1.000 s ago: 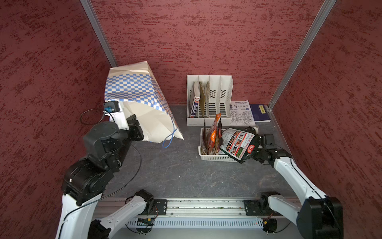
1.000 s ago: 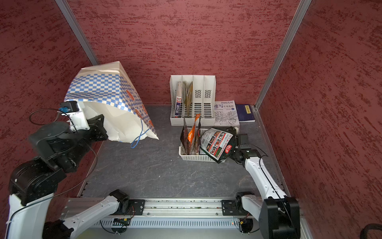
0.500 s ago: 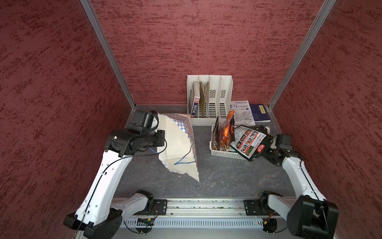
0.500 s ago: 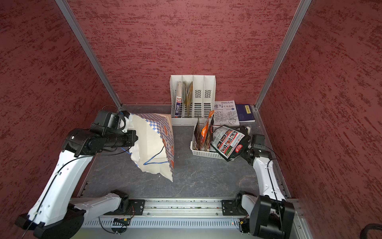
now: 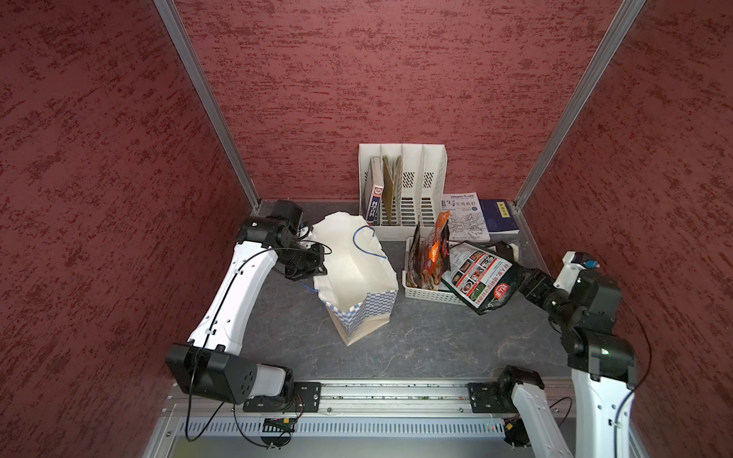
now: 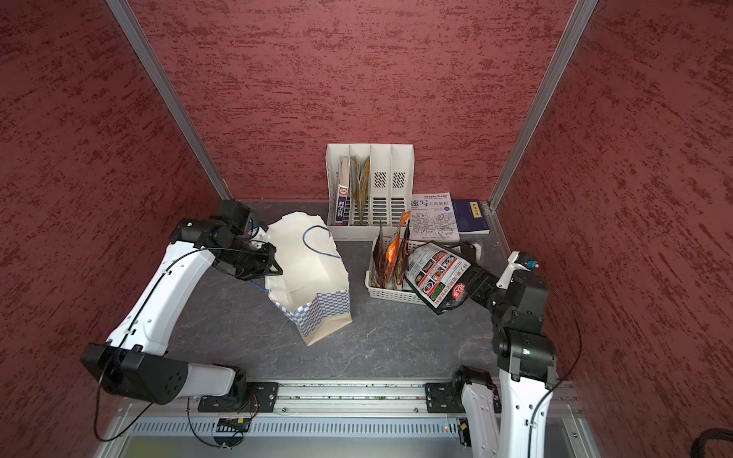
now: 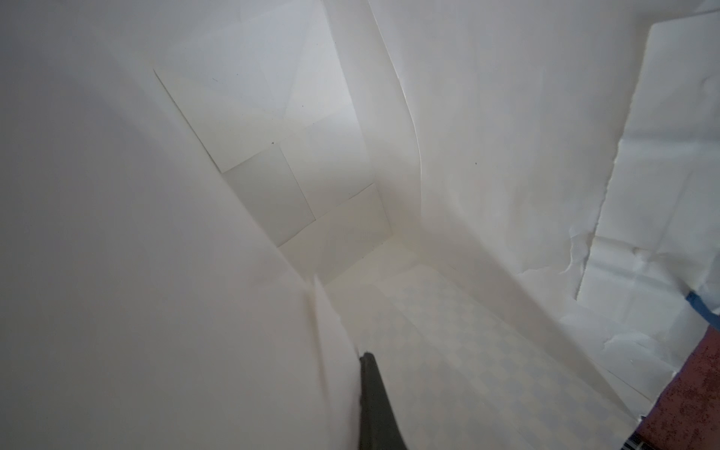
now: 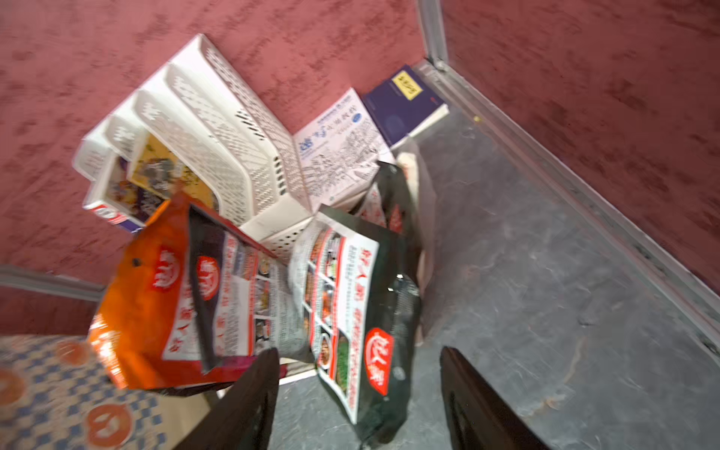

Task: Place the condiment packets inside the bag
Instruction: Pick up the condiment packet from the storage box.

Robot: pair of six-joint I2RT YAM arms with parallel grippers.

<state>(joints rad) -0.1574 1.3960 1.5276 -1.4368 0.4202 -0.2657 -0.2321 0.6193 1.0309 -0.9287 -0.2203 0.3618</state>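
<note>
The white book (image 5: 462, 217) reads "速写实用教程"; the black condiment packet (image 8: 350, 311) carries the brand "好人家".

Left gripper (image 5: 316, 265) fingertips hidden by bag (image 5: 357, 277) wall, centre-left in both top views. Right wrist view blurred; black packet's large print still readable.

Grey tabletop (image 5: 436, 345) with bag (image 5: 369, 311), basket (image 5: 430, 295), file organizer (image 5: 433, 170), two books (image 5: 464, 220).
</note>
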